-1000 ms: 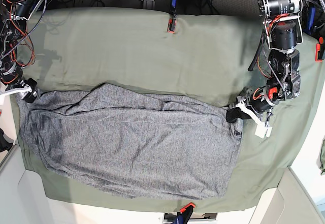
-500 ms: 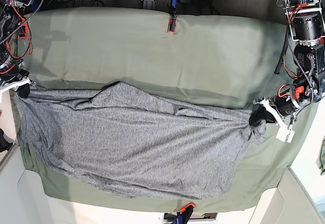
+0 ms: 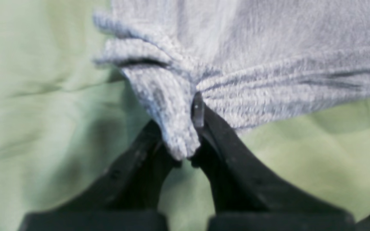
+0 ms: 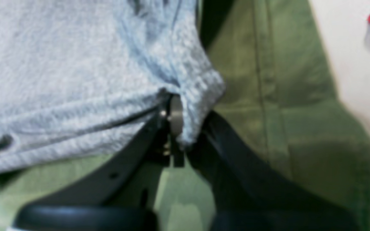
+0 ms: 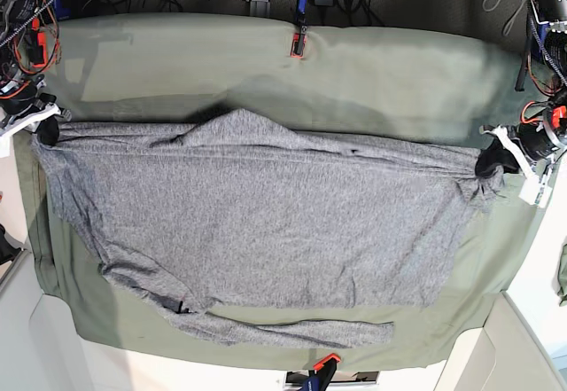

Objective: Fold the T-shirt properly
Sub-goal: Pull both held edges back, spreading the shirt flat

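An olive-green cloth (image 5: 372, 72) covers the tabletop; red clamps pin it at the far edge (image 5: 299, 43) and near edge (image 5: 324, 364).

The T-shirt (image 5: 257, 222) is soft heather-grey knit cloth, finely speckled and matt, with a slightly nubbly, ribbed look where it bunches near the wrist cameras. Under it the table cloth (image 5: 381, 81) is a smooth, matt olive-green woven fabric, lightly creased with a stitched hem at its right side. The left gripper (image 3: 185, 141) and right gripper (image 4: 185, 128) have matt black plastic fingers, the right one showing a small dull-metal disc and screws at its tip.
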You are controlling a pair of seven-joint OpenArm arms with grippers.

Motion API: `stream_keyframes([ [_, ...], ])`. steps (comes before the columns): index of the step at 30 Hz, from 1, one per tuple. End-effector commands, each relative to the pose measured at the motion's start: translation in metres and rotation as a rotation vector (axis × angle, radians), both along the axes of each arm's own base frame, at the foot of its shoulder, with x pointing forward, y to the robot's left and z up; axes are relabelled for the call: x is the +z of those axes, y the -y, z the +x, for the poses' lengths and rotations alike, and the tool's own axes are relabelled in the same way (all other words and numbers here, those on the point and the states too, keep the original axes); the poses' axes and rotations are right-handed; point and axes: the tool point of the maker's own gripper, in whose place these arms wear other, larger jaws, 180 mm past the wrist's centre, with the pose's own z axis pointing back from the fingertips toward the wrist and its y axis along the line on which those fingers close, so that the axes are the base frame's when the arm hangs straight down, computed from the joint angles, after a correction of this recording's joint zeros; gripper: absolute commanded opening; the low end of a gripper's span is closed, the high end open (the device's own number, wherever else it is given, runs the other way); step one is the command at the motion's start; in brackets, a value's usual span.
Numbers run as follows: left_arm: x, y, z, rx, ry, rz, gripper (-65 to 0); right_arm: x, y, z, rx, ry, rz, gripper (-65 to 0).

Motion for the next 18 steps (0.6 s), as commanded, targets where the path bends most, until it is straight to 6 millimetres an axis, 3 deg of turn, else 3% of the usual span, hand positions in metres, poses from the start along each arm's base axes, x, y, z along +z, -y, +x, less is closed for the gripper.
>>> stream_keyframes([
  [1, 0.014, -0.012, -0.002, 0.009, 0.03, 0.035, -65.0, 0.009, 0.007, 0.0, 0.003, 0.011, -0.024, -65.0],
  [6, 0.008, -0.022, -0.032, 0.034, -0.006, 0.05, -65.0, 0.0, 0.004, -0.013, 0.008, -0.02, -0.01, -65.0],
  [14, -0.007, -0.023, -0.051, 0.037, -0.062, 0.05, -65.0, -0.002, 0.001, -0.028, 0.028, -0.058, -0.029, -65.0],
  [18, -0.005, -0.021, -0.05, 0.041, -0.04, 0.036, -65.0, -0.003, 0.001, -0.033, 0.031, -0.066, -0.037, -65.0],
])
